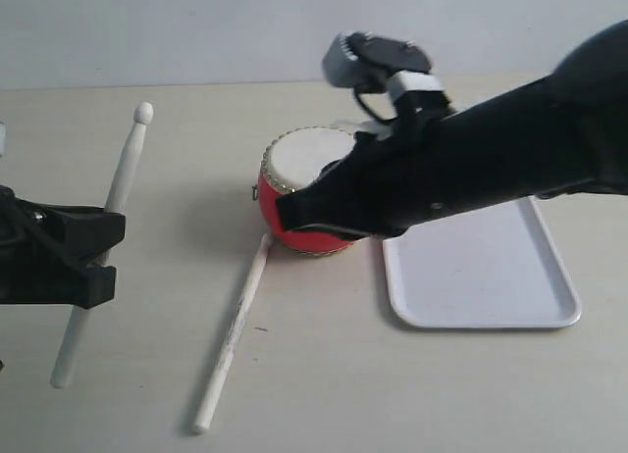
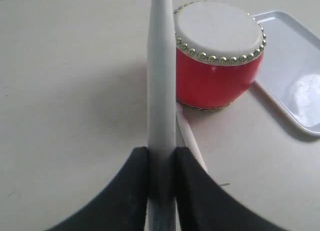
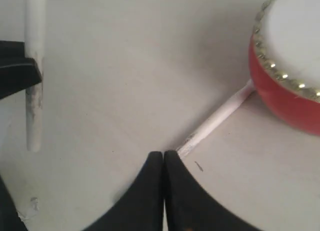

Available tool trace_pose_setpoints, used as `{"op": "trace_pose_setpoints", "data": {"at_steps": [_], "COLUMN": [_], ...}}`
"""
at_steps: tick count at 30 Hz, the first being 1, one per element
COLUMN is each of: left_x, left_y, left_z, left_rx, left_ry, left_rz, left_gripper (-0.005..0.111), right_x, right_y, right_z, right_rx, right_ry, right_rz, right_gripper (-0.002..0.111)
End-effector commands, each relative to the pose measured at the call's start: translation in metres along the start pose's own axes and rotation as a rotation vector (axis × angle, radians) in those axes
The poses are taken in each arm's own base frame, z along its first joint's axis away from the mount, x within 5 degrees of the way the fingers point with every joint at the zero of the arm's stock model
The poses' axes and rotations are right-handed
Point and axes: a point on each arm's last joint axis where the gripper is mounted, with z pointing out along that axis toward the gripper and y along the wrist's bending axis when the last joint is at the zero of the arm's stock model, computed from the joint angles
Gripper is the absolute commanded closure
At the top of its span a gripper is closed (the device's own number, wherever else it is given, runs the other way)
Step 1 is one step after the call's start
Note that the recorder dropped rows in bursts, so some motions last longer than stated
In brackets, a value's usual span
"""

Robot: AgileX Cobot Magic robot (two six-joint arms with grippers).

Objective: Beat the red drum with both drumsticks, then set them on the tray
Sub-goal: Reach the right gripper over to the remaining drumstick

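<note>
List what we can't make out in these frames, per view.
1. Exterior view: the right arm covers the right side of the red drum and the far-left corner of the tray.
2. Left wrist view: the tip of the held drumstick is cut off by the top edge. Its lower end is cut off by the bottom edge.
3. Right wrist view: the lying drumstick passes behind the shut right claw, which hides the rest of its length.

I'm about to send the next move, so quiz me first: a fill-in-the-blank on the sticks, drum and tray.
1. The left gripper is shut on one ___.
2. The other drumstick lies on the ___, one end by the red drum.
3. The tray holds ___ drumsticks.
Missing: drumstick; table; no.
</note>
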Motion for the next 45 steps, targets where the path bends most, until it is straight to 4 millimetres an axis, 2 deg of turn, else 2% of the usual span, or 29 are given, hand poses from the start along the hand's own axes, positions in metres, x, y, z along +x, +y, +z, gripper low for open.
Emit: {"op": "trace_pose_setpoints", "data": {"at_steps": [1, 4, 6, 10, 14, 17, 22, 24, 32, 39, 45], "left_x": [0.001, 0.001, 0.002, 0.003, 0.003, 0.004, 0.004, 0.004, 0.007, 0.007, 0.007], "left_y": [-0.001, -0.001, -0.001, -0.001, -0.001, -0.001, -0.001, -0.001, -0.001, -0.001, -0.001], "left_z": [-0.001, -0.001, -0.001, -0.001, -0.001, -0.001, -0.001, -0.001, -0.002, -0.002, -0.002], "left_rx": [0.004, 0.004, 0.004, 0.004, 0.004, 0.005, 0.005, 0.005, 0.006, 0.006, 0.007], "left_ry": [0.007, 0.010, 0.017, 0.022, 0.022, 0.032, 0.036, 0.038, 0.061, 0.064, 0.064], "left_rz": [0.002, 0.002, 0.002, 0.004, 0.004, 0.004, 0.006, 0.006, 0.006, 0.008, 0.021], "left_gripper": [0.107, 0.107, 0.107, 0.107, 0.107, 0.107, 0.107, 0.107, 0.107, 0.107, 0.107], "right_x": [-0.002, 0.000, 0.000, -0.003, -0.010, -0.013, -0.012, -0.009, -0.003, -0.003, 0.005], "right_y": [0.008, 0.006, 0.001, -0.004, -0.002, -0.001, 0.004, 0.001, -0.010, -0.015, -0.033], "right_z": [0.043, 0.069, 0.078, 0.086, 0.093, 0.099, 0.111, 0.120, 0.151, 0.168, 0.171], "right_rx": [0.066, 0.166, 0.250, 0.359, 0.350, 0.319, 0.224, 0.215, 0.233, 0.246, 0.443], "right_ry": [0.131, 0.236, 0.323, 0.487, 0.482, 0.441, 0.412, 0.410, 0.448, 0.505, 0.602], "right_rz": [0.018, 0.063, 0.084, 0.182, 0.185, 0.203, 0.254, 0.287, 0.342, 0.347, 0.332], "right_gripper": [0.108, 0.108, 0.108, 0.108, 0.107, 0.096, 0.067, 0.062, 0.062, 0.062, 0.062]}}
